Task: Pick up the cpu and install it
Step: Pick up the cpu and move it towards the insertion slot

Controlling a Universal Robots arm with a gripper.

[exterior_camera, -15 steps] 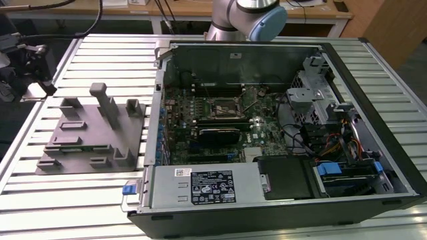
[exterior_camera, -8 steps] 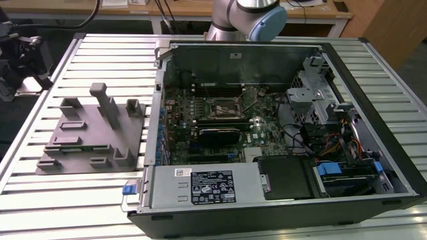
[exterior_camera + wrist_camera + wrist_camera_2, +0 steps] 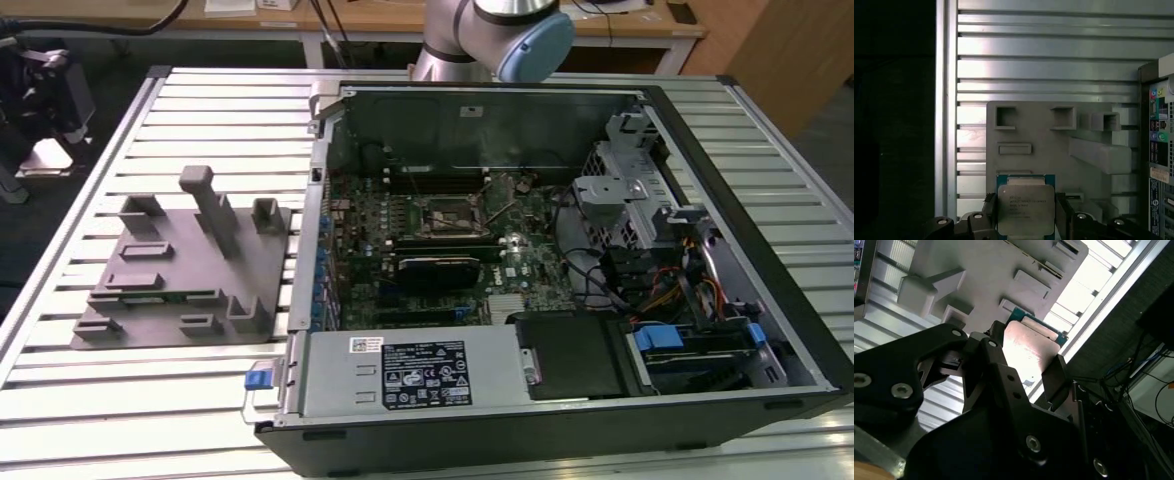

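Note:
In both wrist views the cpu (image 3: 1025,207) (image 3: 1030,345), a silvery square chip with a green rim, sits between the two black fingers (image 3: 1064,214) of my gripper (image 3: 1025,214) (image 3: 1026,360). The gripper is shut on its two opposite edges. It hangs above the grey fixture plate (image 3: 1054,145) (image 3: 989,270), over the plate's edge. In the exterior view the same plate (image 3: 174,275) lies on the exterior view's left. The dark metal-framed socket (image 3: 447,212) is on the motherboard inside the open computer case. The arm (image 3: 494,30) rises at the back.
The open computer case (image 3: 747,300) takes up the exterior view's right half, with a drive cage (image 3: 627,190), cables (image 3: 667,290) and a power supply (image 3: 400,375). Upright posts (image 3: 214,205) stand on the fixture plate. The ribbed aluminium table (image 3: 134,410) ends in a rail (image 3: 946,100).

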